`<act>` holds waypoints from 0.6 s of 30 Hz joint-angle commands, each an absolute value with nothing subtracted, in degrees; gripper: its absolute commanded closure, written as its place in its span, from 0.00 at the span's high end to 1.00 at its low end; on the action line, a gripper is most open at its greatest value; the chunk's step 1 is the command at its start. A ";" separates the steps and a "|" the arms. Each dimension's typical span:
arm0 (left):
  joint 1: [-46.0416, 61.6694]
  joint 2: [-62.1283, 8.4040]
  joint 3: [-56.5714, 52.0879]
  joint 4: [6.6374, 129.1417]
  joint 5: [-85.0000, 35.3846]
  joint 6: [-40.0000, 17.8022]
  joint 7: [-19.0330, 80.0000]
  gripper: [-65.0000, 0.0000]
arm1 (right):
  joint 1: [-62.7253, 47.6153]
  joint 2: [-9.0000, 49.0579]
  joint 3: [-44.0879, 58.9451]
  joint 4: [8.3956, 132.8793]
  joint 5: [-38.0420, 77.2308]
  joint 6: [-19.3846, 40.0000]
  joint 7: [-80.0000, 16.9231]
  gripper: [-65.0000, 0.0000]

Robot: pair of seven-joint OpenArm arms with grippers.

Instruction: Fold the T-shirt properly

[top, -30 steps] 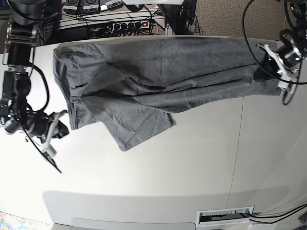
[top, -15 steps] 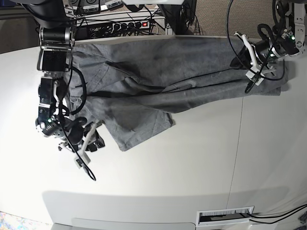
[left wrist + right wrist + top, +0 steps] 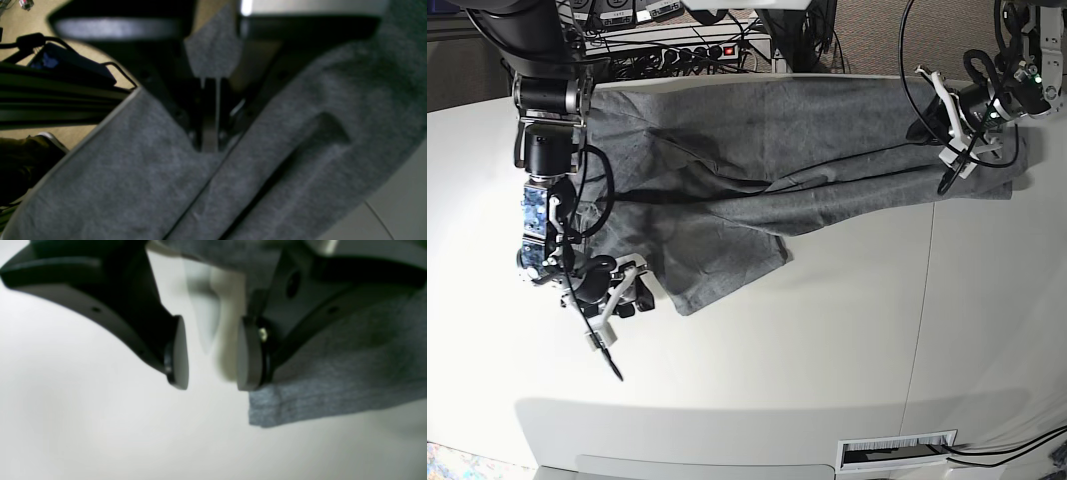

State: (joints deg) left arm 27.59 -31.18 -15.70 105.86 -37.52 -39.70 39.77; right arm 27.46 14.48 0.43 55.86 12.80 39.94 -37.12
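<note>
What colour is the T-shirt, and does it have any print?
Plain heather grey T-shirt, no print visible; clearest in the base view.

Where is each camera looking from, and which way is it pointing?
Base: high above, looking down on the white table, the T-shirt and both arms.
Left wrist: on the left arm, looking along the left gripper, shut on the T-shirt.
Right wrist: on the right arm, looking past the open right gripper at the table beside the T-shirt's edge.
All three share the T-shirt.
</note>
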 commanded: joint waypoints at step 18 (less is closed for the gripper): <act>27.44 -32.10 -16.14 106.65 -38.54 -40.00 37.43 0.00 | 29.19 11.27 0.69 49.01 1.69 40.00 -35.57 0.38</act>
State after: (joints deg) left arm 27.59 -31.16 -15.70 105.86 -37.52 -39.70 38.89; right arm 28.62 11.11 0.75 49.06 2.98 39.94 -33.32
